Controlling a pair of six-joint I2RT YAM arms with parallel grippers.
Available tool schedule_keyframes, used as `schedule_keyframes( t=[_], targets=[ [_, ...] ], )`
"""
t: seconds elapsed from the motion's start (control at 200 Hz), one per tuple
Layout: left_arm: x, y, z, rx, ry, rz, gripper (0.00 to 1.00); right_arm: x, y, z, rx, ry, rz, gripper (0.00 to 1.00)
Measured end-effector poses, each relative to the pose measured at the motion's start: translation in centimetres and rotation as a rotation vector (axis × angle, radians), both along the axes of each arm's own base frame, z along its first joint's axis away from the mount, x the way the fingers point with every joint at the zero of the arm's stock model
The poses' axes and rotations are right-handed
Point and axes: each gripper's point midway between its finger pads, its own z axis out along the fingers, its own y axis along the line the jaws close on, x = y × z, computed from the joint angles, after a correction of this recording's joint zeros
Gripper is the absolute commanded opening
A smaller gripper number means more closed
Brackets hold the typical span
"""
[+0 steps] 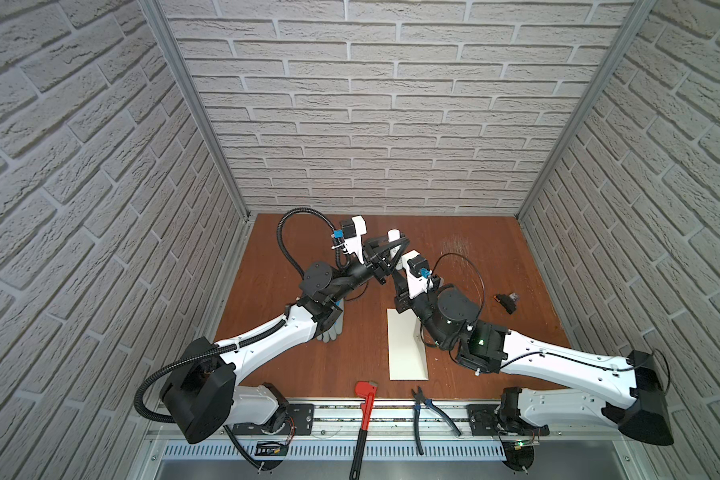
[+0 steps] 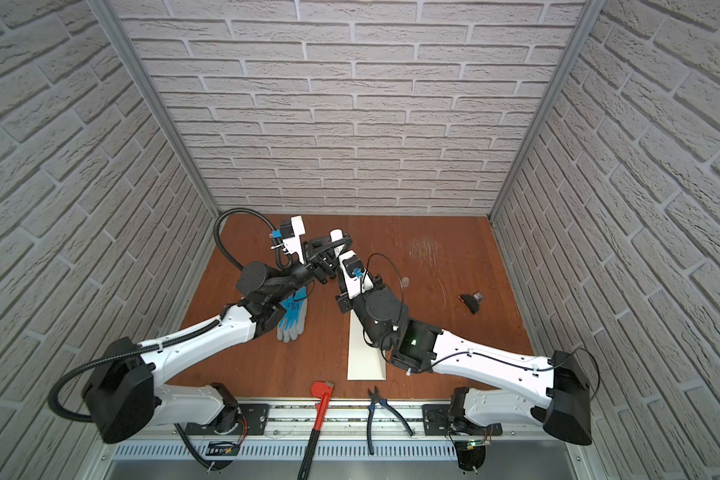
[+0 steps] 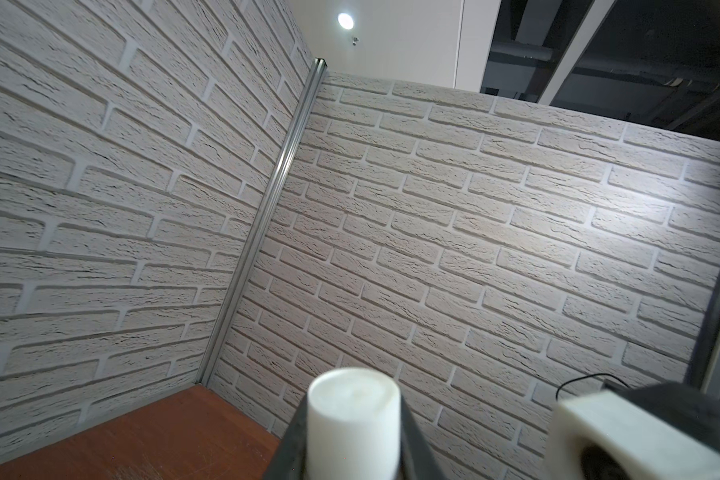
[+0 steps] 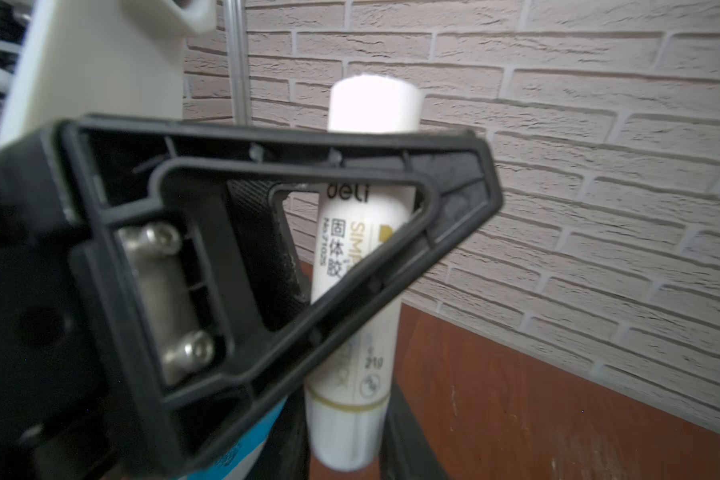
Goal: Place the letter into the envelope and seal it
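Soft, even overhead light fills both top views, whose wide lens bows the brick walls [image 1: 80,166] at the edges, while a ceiling lamp [image 3: 345,20] flares in the left wrist view and the glue stick [image 4: 346,224] shows a bleached tip amid blurred foreground in the right wrist view.

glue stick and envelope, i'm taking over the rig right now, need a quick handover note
Left gripper: shut on the upper part of the glue stick, held up near the back of the table.
Right gripper: looks shut on the same stick's lower end.
Envelope: flat on the table, partly under the right arm, neither gripper on it. I cannot tell how its flap lies.
Letter: not visible in any view, so I cannot say whether it is inside.
Done: glue stick in hand.
Left: check for the letter, glue the flap, seal.
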Motion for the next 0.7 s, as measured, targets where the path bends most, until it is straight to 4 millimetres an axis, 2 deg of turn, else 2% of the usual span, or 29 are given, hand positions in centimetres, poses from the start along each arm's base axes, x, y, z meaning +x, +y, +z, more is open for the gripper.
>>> schedule_keyframes(
  t=[0.085,0.165,0.285,0.355,0.46,0.54,0.7],
  targets=[
    [0.2,-0.1,0.1,-0.032,0.004,0.010,0.00,0.2,0.2,0.0,-0.031,-0.032,-0.106,0.06],
    [0.3,0.0,0.3,-0.059,0.017,0.003,0.00,0.1,0.3,0.2,-0.062,-0.064,-0.185,0.10],
    [0.1,0.1,0.7,-0.078,0.019,-0.005,0.00,-0.3,0.1,0.5,-0.079,-0.089,-0.249,0.22],
    [-0.1,0.2,0.9,-0.081,0.013,-0.010,0.00,-0.6,0.0,0.7,-0.090,-0.094,-0.255,0.34],
    [1.0,0.6,0.2,-0.040,0.022,0.028,0.00,-1.8,0.8,0.6,-0.111,-0.102,-0.168,0.44],
    [2.6,1.2,-1.3,0.010,0.059,0.066,0.00,-2.6,0.9,0.2,-0.113,-0.094,-0.072,0.46],
    [4.3,2.3,-2.9,0.069,0.107,0.068,0.00,-2.0,-1.7,0.7,-0.034,-0.047,0.051,0.44]
  ],
)
